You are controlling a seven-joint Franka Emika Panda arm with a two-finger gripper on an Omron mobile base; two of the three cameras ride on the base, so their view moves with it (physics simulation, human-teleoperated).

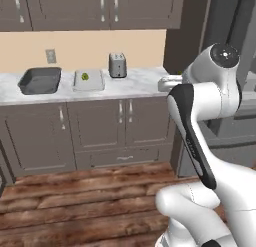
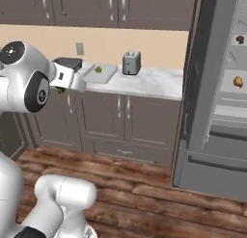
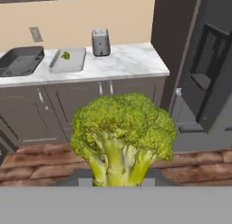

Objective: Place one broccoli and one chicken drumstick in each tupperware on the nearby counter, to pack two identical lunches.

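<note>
The robot stands back on the wooden floor (image 1: 75, 201), facing a run of dark brown cabinets (image 1: 95, 133) topped by a white marble bench (image 1: 135, 83). Its gripper (image 3: 115, 182) is raised in front of it and clenched on a broccoli (image 3: 123, 136), a bumpy green floret with a pale forked stalk that rises large in the hand view; the fingertips themselves are hidden under the stalk. From the right base view the hand (image 2: 67, 78) sits up near bench height with a sliver of green showing beneath it. On the bench, towards its left end, rests the dark grey tupperware (image 1: 40, 80), deep and with nothing visible inside it from here. Just beside it to the right lies the pale grey tupperware (image 1: 89, 80), shallow, with a second broccoli floret (image 1: 85, 76) already sitting inside it near the back. A silver toaster (image 1: 117, 65) stands further right against the beige wall, near the pale container but apart from it. At the right end of the bench a tall dark fridge (image 2: 217, 87) stands with its door open, and on its pale shelves sit two chicken drumsticks, a darker brown one (image 2: 240, 39) on an upper shelf and a golden-orange one (image 2: 238, 81) on the shelf below. A small outlet (image 1: 50, 55) is set in the wall above the dark container.
</note>
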